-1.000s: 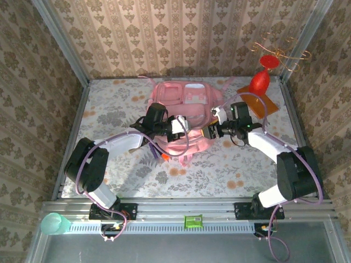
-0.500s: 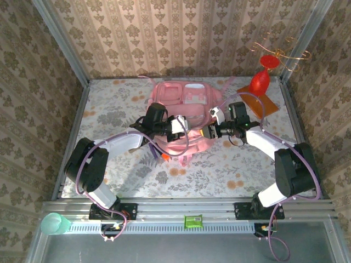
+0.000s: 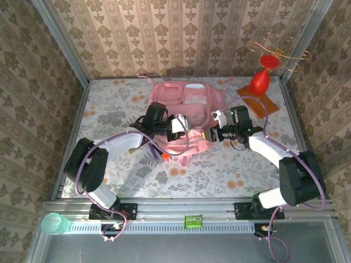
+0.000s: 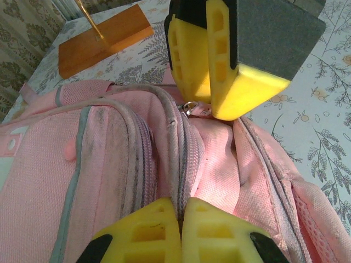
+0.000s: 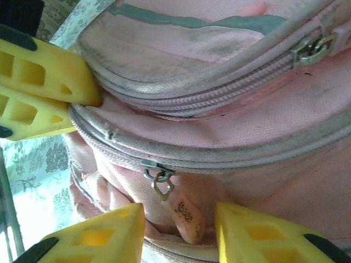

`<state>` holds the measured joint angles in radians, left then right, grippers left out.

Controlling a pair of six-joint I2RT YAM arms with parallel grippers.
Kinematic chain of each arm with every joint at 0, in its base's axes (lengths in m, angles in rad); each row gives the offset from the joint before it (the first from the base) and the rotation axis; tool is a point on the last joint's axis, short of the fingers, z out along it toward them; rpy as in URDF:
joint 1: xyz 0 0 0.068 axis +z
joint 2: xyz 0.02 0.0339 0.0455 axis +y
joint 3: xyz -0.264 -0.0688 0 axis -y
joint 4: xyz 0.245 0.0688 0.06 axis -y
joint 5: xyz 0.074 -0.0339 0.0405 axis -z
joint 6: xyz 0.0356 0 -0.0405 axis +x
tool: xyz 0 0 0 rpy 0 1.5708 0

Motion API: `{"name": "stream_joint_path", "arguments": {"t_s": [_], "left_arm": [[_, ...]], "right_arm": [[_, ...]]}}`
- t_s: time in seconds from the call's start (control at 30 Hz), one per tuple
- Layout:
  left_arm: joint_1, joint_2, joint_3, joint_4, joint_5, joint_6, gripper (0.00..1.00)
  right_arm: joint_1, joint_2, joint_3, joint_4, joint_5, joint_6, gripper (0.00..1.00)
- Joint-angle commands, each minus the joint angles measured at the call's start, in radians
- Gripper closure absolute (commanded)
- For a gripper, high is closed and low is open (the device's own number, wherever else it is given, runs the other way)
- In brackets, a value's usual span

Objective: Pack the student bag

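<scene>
While the left gripper pinches the soft pink bag at its ribbed zipper, the right gripper stands partly open around the dangling pull tab.

The walls on three sides carry beige and brown wallpaper (a damask motif set in vertical bands). Grey metal posts rise at the two back corners. The table is covered in a pale cloth printed with grey leaves and orange flowers. An aluminium rail runs along its near edge. The light is even, with a soft shadow at the back wall.
</scene>
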<state>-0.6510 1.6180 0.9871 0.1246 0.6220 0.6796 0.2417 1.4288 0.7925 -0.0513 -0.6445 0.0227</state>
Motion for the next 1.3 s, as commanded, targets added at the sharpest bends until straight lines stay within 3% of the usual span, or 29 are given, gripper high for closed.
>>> {"name": "stream_joint_path", "arguments": {"t_s": [0.0, 0.23, 0.4, 0.73, 1.27], "left_arm": [[-0.001, -0.06, 0.041, 0.055, 0.086, -0.021, 1.0], [-0.001, -0.061, 0.048, 0.051, 0.104, -0.022, 1.0], [0.003, -0.062, 0.05, 0.05, 0.098, -0.019, 1.0], [0.019, -0.082, 0.027, 0.047, 0.102, -0.007, 1.0], [0.062, -0.111, -0.012, -0.016, 0.111, 0.051, 1.0]], "right_arm": [[0.004, 0.013, 0.017, 0.007, 0.067, 0.021, 0.58], [0.007, 0.084, 0.027, 0.074, -0.057, 0.025, 0.55], [0.007, 0.065, -0.01, 0.112, -0.064, 0.038, 0.7], [-0.007, -0.014, -0.066, 0.107, 0.134, 0.109, 0.98], [-0.127, -0.021, 0.023, -0.133, 0.462, 0.298, 1.0]]}}
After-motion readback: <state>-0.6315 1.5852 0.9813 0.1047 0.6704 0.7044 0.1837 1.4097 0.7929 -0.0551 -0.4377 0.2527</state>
